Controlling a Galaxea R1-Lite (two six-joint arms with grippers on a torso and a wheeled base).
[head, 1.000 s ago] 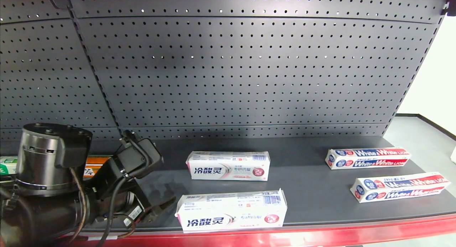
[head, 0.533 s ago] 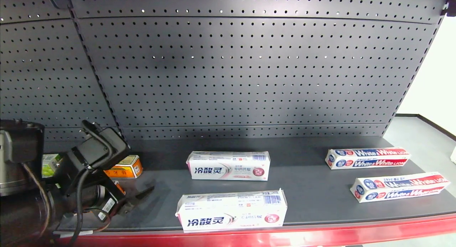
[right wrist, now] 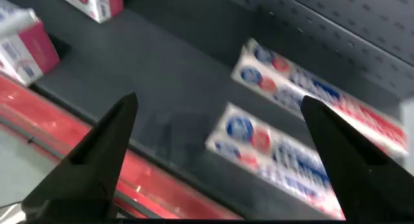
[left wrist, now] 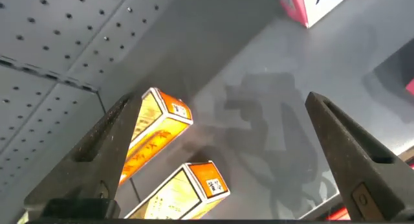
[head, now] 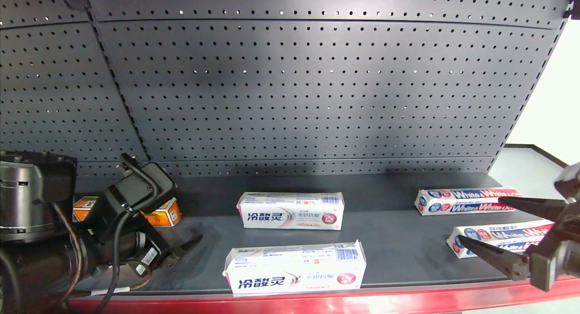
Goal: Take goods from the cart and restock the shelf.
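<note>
On the dark shelf [head: 389, 241] lie two white-and-pink toothpaste boxes, one in front [head: 294, 268] and one behind [head: 290, 210]. Two blue-white-red boxes [head: 466, 200] [head: 494, 234] lie at the right. Orange boxes [head: 163, 213] [left wrist: 158, 130] [left wrist: 187, 188] sit at the left. My left gripper [head: 188, 248] [left wrist: 221, 98] hovers open and empty just in front of the orange boxes. At the right edge my right gripper [head: 478, 218] [right wrist: 220, 101] stands open and empty, its fingers on either side of the front blue-white-red box [right wrist: 278, 149], short of it.
A perforated grey back panel [head: 290, 101] closes the shelf behind. A red lip [head: 408, 298] runs along the front edge. Bare deck lies between the middle boxes and the right-hand pair. An upright post [head: 118, 87] divides the panel at the left.
The left arm drew back leftward from the front pink box, uncovering the orange boxes, then edged slightly right. The right gripper has come into view from the right, open.
</note>
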